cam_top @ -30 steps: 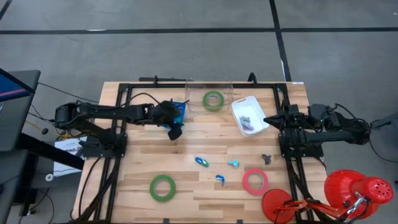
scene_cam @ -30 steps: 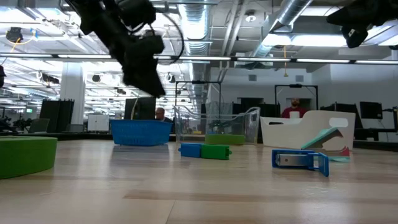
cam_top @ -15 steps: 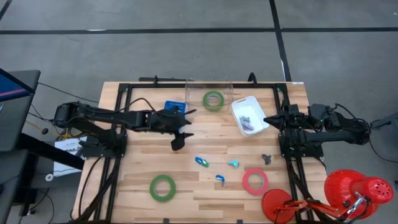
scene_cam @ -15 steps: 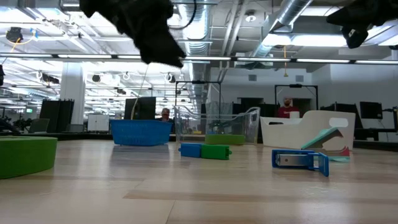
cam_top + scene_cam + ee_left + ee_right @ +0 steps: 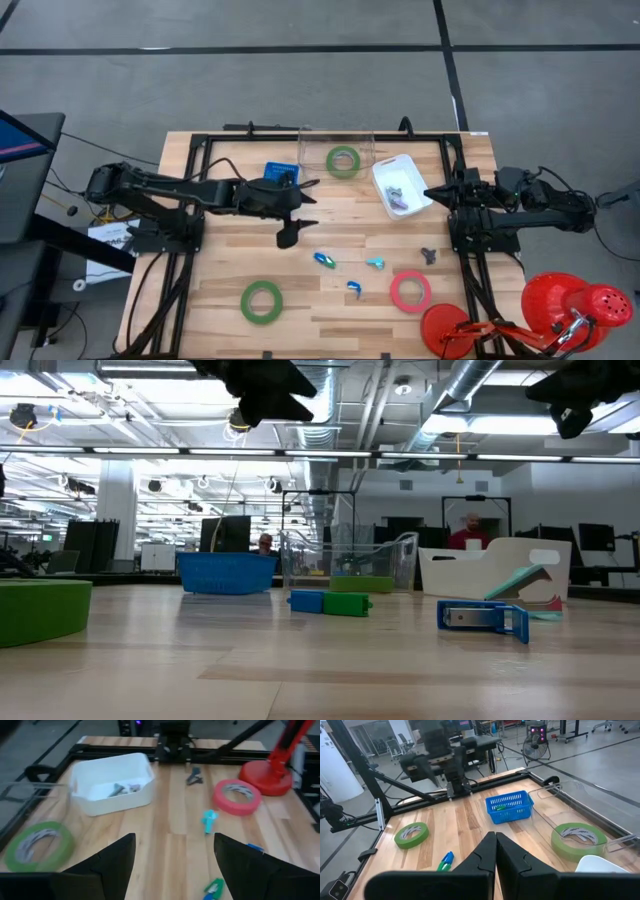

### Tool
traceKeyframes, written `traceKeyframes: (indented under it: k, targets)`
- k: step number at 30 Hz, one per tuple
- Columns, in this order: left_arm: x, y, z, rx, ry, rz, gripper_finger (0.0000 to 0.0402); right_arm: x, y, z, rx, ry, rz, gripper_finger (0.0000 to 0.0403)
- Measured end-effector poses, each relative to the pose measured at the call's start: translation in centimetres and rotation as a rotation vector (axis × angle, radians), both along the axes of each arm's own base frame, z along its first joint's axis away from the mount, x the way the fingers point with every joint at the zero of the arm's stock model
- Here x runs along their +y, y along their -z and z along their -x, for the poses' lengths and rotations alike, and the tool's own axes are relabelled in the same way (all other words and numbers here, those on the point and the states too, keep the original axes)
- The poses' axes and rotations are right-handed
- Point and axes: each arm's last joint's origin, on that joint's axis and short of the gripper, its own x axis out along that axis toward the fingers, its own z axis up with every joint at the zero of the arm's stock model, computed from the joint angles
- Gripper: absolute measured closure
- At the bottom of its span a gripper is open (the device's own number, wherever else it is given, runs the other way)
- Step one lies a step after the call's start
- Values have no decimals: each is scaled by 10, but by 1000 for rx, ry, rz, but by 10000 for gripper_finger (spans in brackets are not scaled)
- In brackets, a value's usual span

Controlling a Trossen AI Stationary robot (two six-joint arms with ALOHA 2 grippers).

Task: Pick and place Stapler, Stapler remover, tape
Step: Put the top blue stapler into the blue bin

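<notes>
From overhead I have the left gripper [image 5: 303, 204] reached out over the middle of the table [image 5: 330, 300], just past the blue basket [image 5: 281, 173], its fingers spread wide with nothing between them; the left wrist camera confirms the gap, both dark fingers [image 5: 116, 857] standing well apart over bare wood. The right gripper [image 5: 436, 192] waits at the right edge of the table beside the white bin [image 5: 404, 185], and on its own wrist camera I see the fingers [image 5: 485, 854] pressed together on nothing. One green tape roll [image 5: 343, 160] sits inside the clear box [image 5: 337, 152] at the far edge of the table, between the blue basket and the white bin. A second green tape roll [image 5: 261, 301] lies flat on the near left part of the table, well apart from everything else. The pinkish-red tape roll [image 5: 410, 291] lies flat near the right, close to the base of a red lamp [image 5: 455, 331]. Between the two near rolls I count three small coloured pieces: a blue and green one [image 5: 325, 259], a teal one [image 5: 375, 263] and a blue one [image 5: 354, 288]. A small dark piece [image 5: 428, 254] rests just beyond the pinkish-red roll. The white bin holds a few small items I can't make out.
</notes>
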Motion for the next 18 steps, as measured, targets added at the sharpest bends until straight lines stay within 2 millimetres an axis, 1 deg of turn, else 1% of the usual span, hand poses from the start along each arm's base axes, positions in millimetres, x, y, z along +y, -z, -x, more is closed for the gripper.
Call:
traceKeyframes:
  k: [6,11,15,18]
  targets:
    - [-21,0,2,-1,73,-2,142,0,0,0,0,0,0,403]
    - [-41,1,3,-2,174,-27,142,0,0,0,0,0,0,403]
    - [-56,8,0,15,216,-20,142,0,0,0,1,0,0,403]
    - [-66,17,-5,29,243,-21,142,0,0,0,1,0,0,403]
